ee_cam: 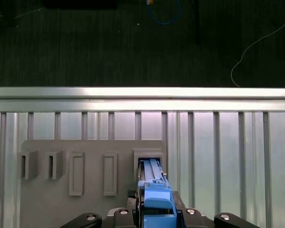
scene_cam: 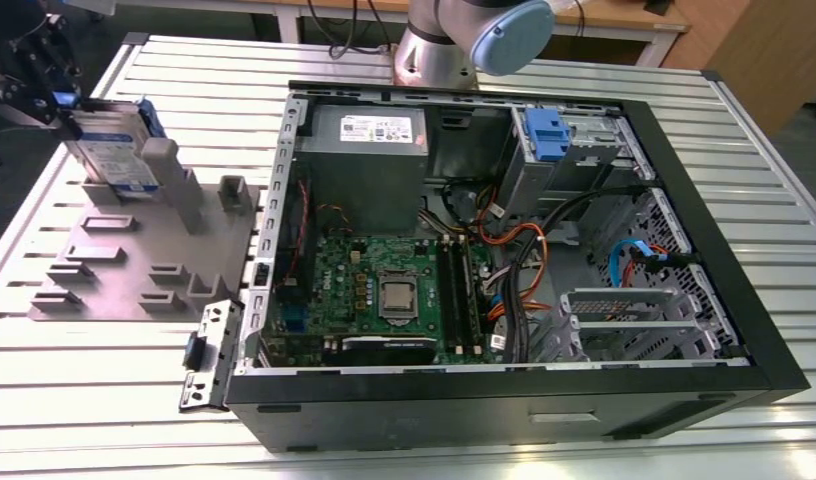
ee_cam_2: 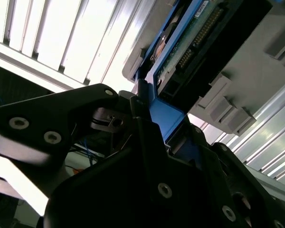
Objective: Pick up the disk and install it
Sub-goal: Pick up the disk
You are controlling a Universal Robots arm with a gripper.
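Slatted table (scene_cam: 728, 180) carries an open PC case (scene_cam: 515, 400). On the exterior view's left is a grey fixture (scene_cam: 115, 270) with slots. The disk (scene_cam: 115, 150) stands on edge in the fixture's far slot (ee_cam: 149, 159), lower end seated, not lifted clear.

The gripper (scene_cam: 61, 110) is at the disk's upper end. In the second wrist view its fingers (ee_cam_2: 133, 111) are nearly closed, pressed against the blue frame (ee_cam_2: 164, 116) from both sides, so it appears clamped on the disk.

Handling judgement:
- Stiff, dense for its size, no give.
- Metal faces are smooth and probably slippery.
- Shock-sensitive, so no knocks against the slot walls or the case.
- Circuit board and connector pins are exposed on one face, so keep off those.
- Best hold is across the frame's narrow edges at the end, as it is held now.
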